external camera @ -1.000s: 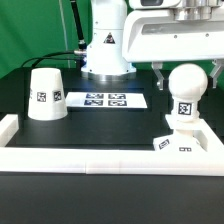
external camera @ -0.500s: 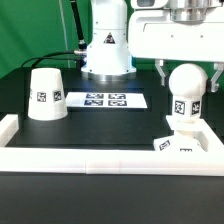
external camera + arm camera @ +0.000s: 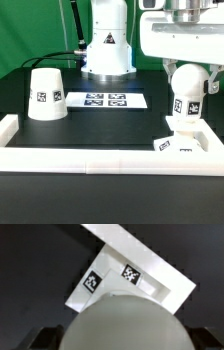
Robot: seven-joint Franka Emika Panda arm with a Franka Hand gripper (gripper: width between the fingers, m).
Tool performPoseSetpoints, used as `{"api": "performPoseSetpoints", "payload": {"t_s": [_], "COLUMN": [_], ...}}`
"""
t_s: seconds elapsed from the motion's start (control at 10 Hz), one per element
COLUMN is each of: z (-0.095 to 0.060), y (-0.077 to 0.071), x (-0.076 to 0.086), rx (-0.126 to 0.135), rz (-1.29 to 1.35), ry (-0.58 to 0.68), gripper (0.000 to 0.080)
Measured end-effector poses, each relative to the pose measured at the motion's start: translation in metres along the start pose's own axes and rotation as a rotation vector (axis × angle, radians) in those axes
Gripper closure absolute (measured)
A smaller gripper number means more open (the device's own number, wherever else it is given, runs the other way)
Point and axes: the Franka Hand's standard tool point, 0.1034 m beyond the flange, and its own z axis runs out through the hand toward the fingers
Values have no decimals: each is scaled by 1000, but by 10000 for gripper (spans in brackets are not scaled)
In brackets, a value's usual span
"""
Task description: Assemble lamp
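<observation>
Marker board [image 3: 105, 99] on black table [image 3: 100, 130], white rail [image 3: 90, 158] in front

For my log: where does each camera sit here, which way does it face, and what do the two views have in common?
Exterior view: off the arm, facing its pedestal head-on; sees shade, marker board, bulb on base; pedestal and tool show.
Wrist view: on the wrist, looking down past the bulb to the base; only the fingers show.
Shared: bulb, base, tool.
</observation>
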Motion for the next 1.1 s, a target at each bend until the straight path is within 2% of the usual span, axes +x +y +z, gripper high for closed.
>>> {"api": "performPoseSetpoints", "payload": {"t_s": [0.2, 0.4, 0.7, 1.1], "z": [0, 0, -1, 0], "y": [-1, -1, -4, -4], "x": [-1, 0, 2, 2], "rx": [5, 6, 1, -3], "rz": [-8, -116, -516, -833], "ry": [-4, -3, 3, 6], "gripper": [114, 103, 101, 101]}}
